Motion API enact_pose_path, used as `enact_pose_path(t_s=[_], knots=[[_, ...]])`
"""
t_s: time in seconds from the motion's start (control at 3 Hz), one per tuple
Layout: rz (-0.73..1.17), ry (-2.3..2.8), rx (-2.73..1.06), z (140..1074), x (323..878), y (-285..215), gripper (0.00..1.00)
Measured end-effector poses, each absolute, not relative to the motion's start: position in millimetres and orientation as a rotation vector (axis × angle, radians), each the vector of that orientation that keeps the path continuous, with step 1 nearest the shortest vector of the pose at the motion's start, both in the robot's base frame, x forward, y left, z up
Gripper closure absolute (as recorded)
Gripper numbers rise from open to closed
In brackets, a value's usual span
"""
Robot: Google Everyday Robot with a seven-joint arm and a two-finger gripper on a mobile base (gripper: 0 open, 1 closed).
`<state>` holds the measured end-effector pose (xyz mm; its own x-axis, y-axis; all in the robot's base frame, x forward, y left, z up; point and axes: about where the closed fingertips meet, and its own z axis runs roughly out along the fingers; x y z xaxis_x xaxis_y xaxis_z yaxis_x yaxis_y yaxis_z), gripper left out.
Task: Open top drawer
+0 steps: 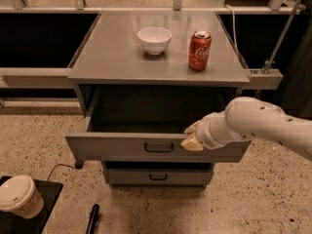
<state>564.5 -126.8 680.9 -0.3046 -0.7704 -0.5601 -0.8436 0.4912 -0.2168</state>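
The top drawer (pixel 107 148) stands pulled out — pincer (pixel 192 136) at its front rim, right of the handle (pixel 159 147) — grip unclear.

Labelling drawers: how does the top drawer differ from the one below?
The top drawer is pulled out; the lower drawer sits back under it. The top drawer's front looks wider and taller than the lower drawer's. The claw is at the top drawer's rim only. Both are grey.

Drawer mouth: top drawer (pixel 122 147) pulled out, tray open from above left of the handle (pixel 159 147).
Right side: gripper (pixel 191 136) on the front's rim, its arm (pixel 258 123) barring that side.
Above: bench (pixel 107 62) carries bowl (pixel 154 39) and can (pixel 200 50), gap between.
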Motion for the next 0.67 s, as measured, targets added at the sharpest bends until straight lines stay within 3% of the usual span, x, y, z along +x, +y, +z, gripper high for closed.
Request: enact_pose_path(t_s=[0.67], knots=[[0.166, 2.121, -1.320, 681, 552, -128, 1.00]])
